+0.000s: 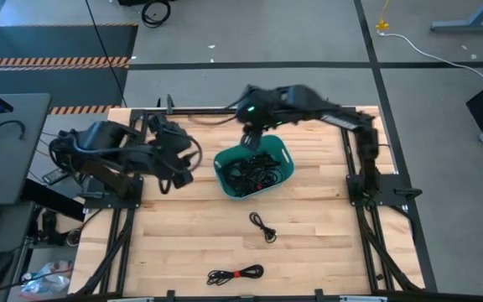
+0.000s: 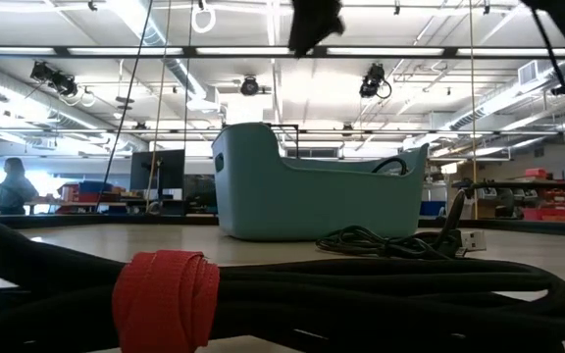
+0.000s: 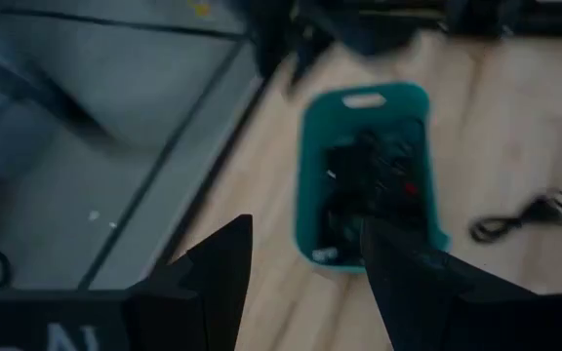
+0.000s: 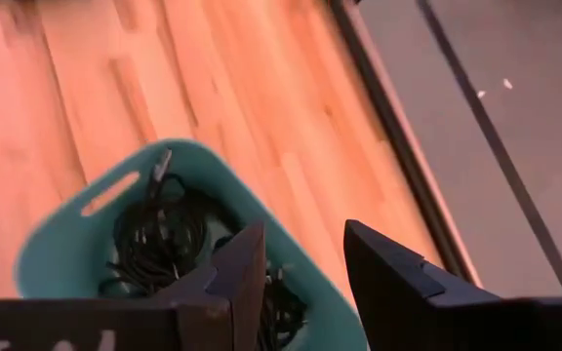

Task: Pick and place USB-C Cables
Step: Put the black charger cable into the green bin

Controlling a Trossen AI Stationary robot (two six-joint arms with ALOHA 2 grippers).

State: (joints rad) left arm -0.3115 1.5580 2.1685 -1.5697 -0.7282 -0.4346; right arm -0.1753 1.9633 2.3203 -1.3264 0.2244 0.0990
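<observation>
A teal basket (image 1: 284,158) stands mid-table with several black USB-C cables (image 1: 252,170) heaped inside it. Two more cables lie on the bare wood nearer the near edge: a small loose coil (image 1: 263,226) and a bundle bound with a red tie (image 1: 236,274), which fills the foreground of the low view (image 2: 160,299). My right gripper (image 1: 252,141) hangs open above the basket's far end, empty (image 4: 303,234). My left gripper (image 1: 181,172) is open to the basket's left and points toward it (image 3: 305,229).
The basket (image 2: 312,191) stands between the two arms. Bare wooden table (image 1: 183,243) stretches around the two loose cables near the near edge. Arm wiring and frame rails run along the table's left and right sides. A person (image 2: 13,186) sits far off in the room behind.
</observation>
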